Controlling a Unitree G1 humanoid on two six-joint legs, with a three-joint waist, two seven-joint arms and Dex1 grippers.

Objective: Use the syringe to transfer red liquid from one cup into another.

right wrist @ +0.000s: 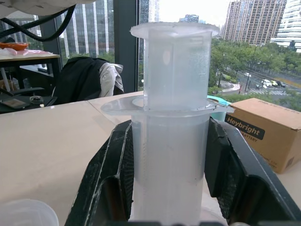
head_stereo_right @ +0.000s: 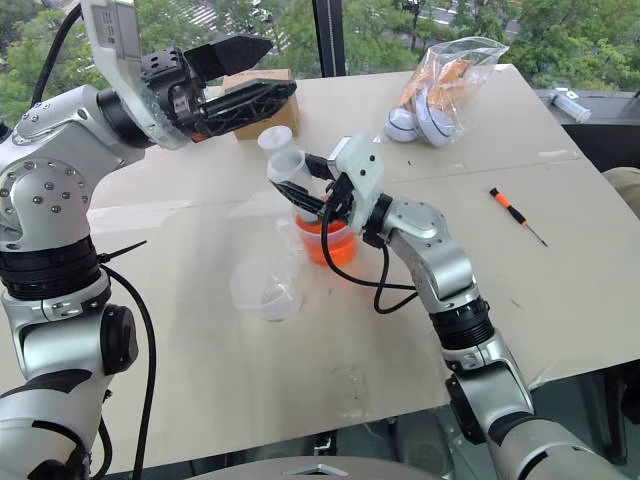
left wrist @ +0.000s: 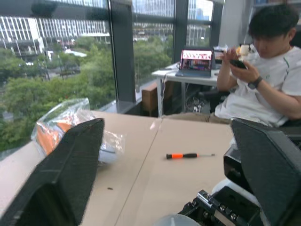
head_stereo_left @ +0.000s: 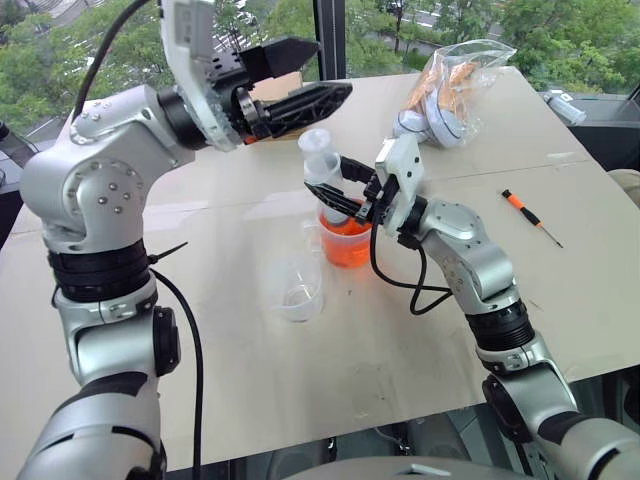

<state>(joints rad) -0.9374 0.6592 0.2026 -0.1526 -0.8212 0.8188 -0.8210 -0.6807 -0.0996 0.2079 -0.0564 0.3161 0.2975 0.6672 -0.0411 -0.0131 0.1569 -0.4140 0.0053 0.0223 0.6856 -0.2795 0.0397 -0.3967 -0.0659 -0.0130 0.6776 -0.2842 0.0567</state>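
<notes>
The right gripper (head_stereo_left: 352, 192) clasps the syringe (head_stereo_left: 322, 172) upright, its lower end in the handled cup (head_stereo_left: 345, 240) of red liquid (head_stereo_left: 350, 247). The left gripper (head_stereo_left: 300, 80) hangs spread wide above it, empty. The small cup (head_stereo_left: 297, 288) stands just left and nearer.

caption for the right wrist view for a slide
Right end effector clamps the syringe upright, a cardboard box behind it on the table.

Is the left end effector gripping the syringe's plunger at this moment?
No: the left end effector hangs open above the syringe, apart from it, while the right end effector clamps the barrel.
</notes>
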